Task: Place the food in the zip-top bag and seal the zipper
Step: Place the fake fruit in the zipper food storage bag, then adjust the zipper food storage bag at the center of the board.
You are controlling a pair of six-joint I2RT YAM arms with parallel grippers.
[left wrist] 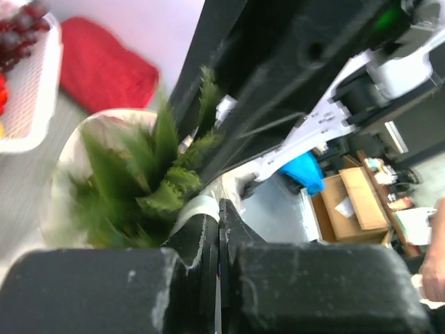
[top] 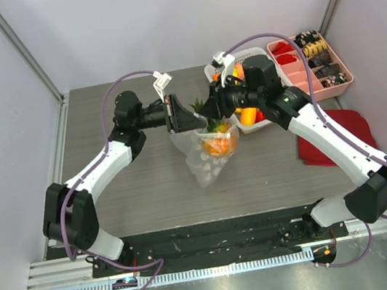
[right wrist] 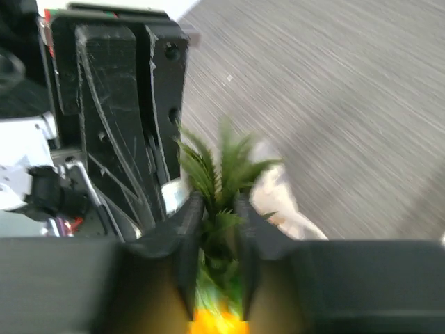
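- While the closed left gripper pinches the mouth of the zip-top bag, the leafy fruit sits there.
- The right gripper narrowly straddles its leaves; gripping or not, unclear.

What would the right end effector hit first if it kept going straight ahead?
Probably the left end effector pinching the zip-top bag, just past the leafy toy between its fingers; depth unclear.

One zip-top bag, one basket, one tray, one cloth.
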